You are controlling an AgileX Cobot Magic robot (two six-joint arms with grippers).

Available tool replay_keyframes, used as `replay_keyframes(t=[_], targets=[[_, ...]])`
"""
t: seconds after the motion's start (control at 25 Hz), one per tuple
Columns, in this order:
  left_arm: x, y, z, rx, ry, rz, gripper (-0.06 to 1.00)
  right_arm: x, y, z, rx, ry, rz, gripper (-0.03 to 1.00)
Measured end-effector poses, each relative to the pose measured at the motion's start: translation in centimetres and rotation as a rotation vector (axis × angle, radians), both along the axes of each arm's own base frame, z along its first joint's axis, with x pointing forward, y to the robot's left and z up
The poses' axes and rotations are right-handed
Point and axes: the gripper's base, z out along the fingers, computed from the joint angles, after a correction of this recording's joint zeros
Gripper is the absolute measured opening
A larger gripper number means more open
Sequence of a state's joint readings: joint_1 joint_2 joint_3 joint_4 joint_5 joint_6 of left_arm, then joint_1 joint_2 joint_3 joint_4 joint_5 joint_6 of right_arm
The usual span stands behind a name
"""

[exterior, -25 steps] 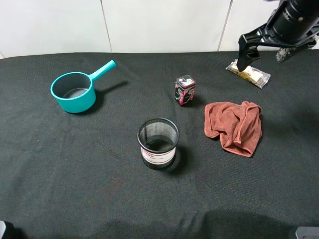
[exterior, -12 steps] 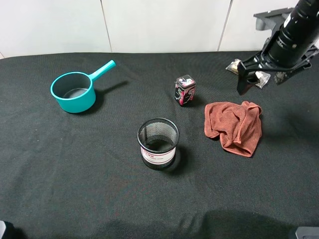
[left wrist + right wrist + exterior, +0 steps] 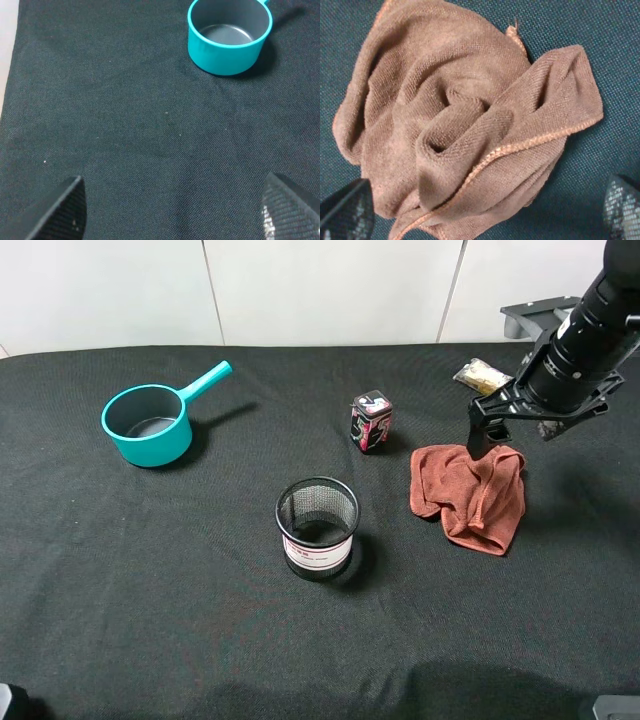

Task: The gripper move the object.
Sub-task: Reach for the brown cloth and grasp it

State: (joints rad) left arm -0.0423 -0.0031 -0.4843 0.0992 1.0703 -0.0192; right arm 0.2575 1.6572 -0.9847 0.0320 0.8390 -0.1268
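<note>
Right wrist view: right gripper (image 3: 482, 214) hangs directly over the brown cloth (image 3: 465, 115), jaws spread wide with nothing between them; only the two dark fingertips (image 3: 345, 210) show, one either side of the crumpled heap. Spread looks chosen to straddle the bunched middle folds, so I judge the cloth to be the thing to move, grasp not yet made. Exterior high view: same gripper (image 3: 512, 430) sits at the cloth's far edge, cloth (image 3: 470, 495) lying loose on the black table (image 3: 200, 630), right of centre. Just beyond the arm, a clear snack packet (image 3: 482, 375), partly hidden; no print readable. Nearer centre a small pink-and-black box (image 3: 371, 422) stands upright, pattern visible, wording too small. In front of it, a black mesh cup (image 3: 317, 528) with a white label and a red line of text, illegible. Far left, a teal saucepan (image 3: 148, 425), handle pointing away. Left wrist view: left gripper (image 3: 175, 212) parked wide open and empty over bare tabletop, saucepan (image 3: 230, 37) well ahead of it, out of the way.
</note>
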Motion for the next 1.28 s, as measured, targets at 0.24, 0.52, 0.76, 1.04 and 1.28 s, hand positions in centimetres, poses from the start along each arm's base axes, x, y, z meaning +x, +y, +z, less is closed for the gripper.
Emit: replay_keyframes(t=[0.24, 0.52, 0.76, 1.04, 1.28], targets=[[0.0, 0.0, 0.0, 0.000, 0.000, 0.000, 0.71, -0.5, 1.3, -0.7, -0.014, -0.019, 0.043, 0.69], [0.0, 0.0, 0.0, 0.000, 0.000, 0.000, 0.71, -1.1, 1.2, -1.6, -0.020, -0.010, 0.041, 0.69], [0.0, 0.0, 0.0, 0.000, 0.000, 0.000, 0.71, -1.7, 1.0, -2.6, -0.017, -0.018, 0.041, 0.69], [0.0, 0.0, 0.0, 0.000, 0.000, 0.000, 0.71, -1.5, 1.1, -2.6, -0.011, -0.040, 0.040, 0.69], [0.0, 0.0, 0.0, 0.000, 0.000, 0.000, 0.71, -1.2, 1.1, -3.6, -0.019, -0.025, 0.044, 0.69]])
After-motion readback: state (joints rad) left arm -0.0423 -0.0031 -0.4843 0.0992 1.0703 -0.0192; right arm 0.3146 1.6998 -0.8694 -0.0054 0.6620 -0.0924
